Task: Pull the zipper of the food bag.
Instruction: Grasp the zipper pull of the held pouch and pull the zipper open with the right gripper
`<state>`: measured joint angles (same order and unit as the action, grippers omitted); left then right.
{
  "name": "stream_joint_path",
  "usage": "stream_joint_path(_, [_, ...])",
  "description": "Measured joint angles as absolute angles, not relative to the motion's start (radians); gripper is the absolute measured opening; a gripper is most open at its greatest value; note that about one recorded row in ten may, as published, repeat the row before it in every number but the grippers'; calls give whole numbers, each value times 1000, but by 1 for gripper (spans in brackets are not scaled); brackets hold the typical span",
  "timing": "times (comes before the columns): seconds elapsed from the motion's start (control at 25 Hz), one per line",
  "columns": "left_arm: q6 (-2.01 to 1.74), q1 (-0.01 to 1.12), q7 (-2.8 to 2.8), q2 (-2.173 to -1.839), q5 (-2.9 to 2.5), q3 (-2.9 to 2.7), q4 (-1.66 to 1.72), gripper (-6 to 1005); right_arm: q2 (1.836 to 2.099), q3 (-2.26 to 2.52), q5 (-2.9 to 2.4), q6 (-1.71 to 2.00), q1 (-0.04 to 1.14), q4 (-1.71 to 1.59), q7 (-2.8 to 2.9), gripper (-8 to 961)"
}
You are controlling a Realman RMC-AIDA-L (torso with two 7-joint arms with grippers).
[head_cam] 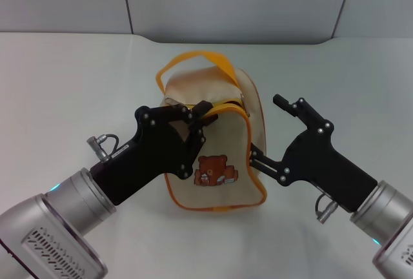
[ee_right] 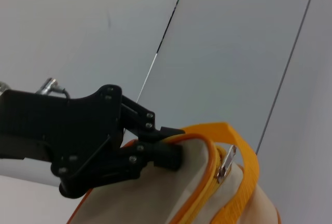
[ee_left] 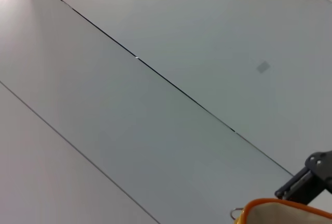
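Observation:
The food bag (head_cam: 216,143) stands at the table's middle, beige with orange piping, bear print facing me, orange loop handle (head_cam: 193,59) at the top. My left gripper (head_cam: 201,116) is shut on the bag's upper left orange-trimmed edge; the right wrist view shows its fingers (ee_right: 167,154) pinching that corner. The zipper (ee_right: 213,180) runs along the orange trim, and its silvery pull tab (ee_right: 226,164) stands free beside the handle. My right gripper (head_cam: 266,126) is open at the bag's right side, one finger low against the bag, the other raised off it.
The bag stands on a white table (head_cam: 71,79) with a grey panelled wall (head_cam: 232,1) behind it. In the left wrist view, the bag's top edge (ee_left: 290,209) and a tip of the right gripper (ee_left: 306,182) show in one corner.

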<state>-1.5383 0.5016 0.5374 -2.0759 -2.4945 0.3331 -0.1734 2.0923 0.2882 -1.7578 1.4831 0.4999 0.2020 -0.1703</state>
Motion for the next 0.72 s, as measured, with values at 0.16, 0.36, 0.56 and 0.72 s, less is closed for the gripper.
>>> stream_joint_path(0.16, [-1542, 502, 538, -2076, -2494, 334, -173, 79, 2092, 258, -1753, 1532, 481, 242, -291, 820])
stream_joint_path(0.36, [-1543, 501, 538, -2077, -2494, 331, -173, 79, 2092, 159, -1755, 1559, 463, 333, -504, 821])
stream_joint_path(0.56, [-1543, 496, 538, -2077, -2494, 334, -176, 79, 2092, 140, -1758, 1653, 433, 355, -522, 819])
stream_joint_path(0.72, [-1543, 497, 538, -2077, -2494, 333, -177, 79, 2092, 140, -1759, 1651, 436, 359, -522, 818])
